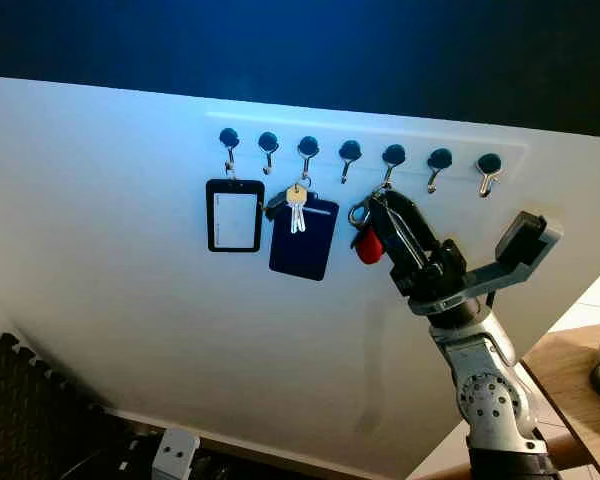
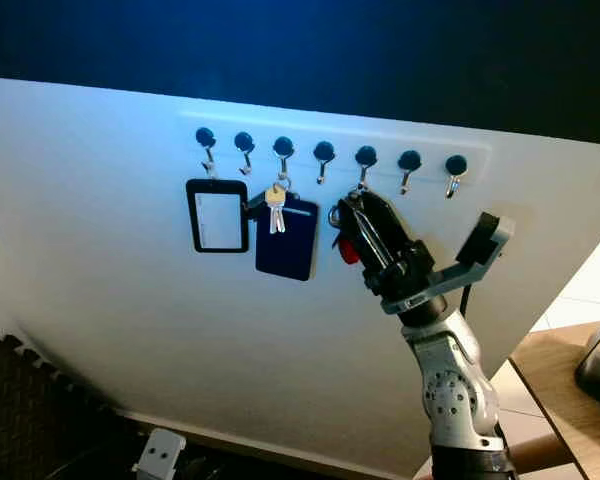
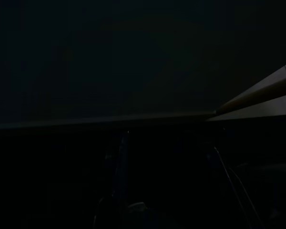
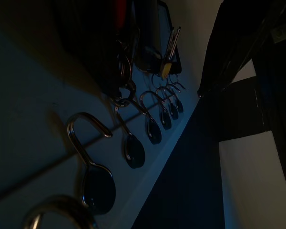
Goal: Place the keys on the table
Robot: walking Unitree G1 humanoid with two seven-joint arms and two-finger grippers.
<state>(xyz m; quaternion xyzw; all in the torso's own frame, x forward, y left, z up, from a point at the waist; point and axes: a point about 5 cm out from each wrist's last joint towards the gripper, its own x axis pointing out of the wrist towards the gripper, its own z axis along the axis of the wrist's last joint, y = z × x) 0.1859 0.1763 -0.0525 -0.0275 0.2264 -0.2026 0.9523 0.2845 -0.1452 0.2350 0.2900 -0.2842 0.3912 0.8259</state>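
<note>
A white wall panel (image 1: 110, 250) carried a row of seven silver hooks with dark round bases (image 1: 350, 152). From the first hook on the robot's left hung a black-framed badge holder with a pale window (image 1: 234, 215). From the third hook hung a small bunch of silver keys (image 1: 297, 208), lying over a dark blue rectangular card holder (image 1: 304, 238). The fifth hook (image 1: 393, 157) held the task's thing: a key set with a silver ring and a red fob (image 1: 366, 240), resting against the wall just below that hook.

The right claw (image 1: 372, 212) was raised to the wall on its silver arm, its long black fingers (image 2: 375, 232) reaching up along the red-fobbed key set, with the tips at the ring. The fingers lay close together around the set, but I could not tell whether they actually gripped it. In the right wrist view the hooks ran off in a line, with the silver ring (image 4: 126, 90) linked onto one of them beside a dark finger.

A brown wooden worktop (image 1: 570, 380) showed at the lower right, well apart from the hooks. Black foam floor matting (image 1: 30, 400) lay at the lower left. The left wrist view was almost wholly dark, and nothing of the left claw's state could be made out there.
</note>
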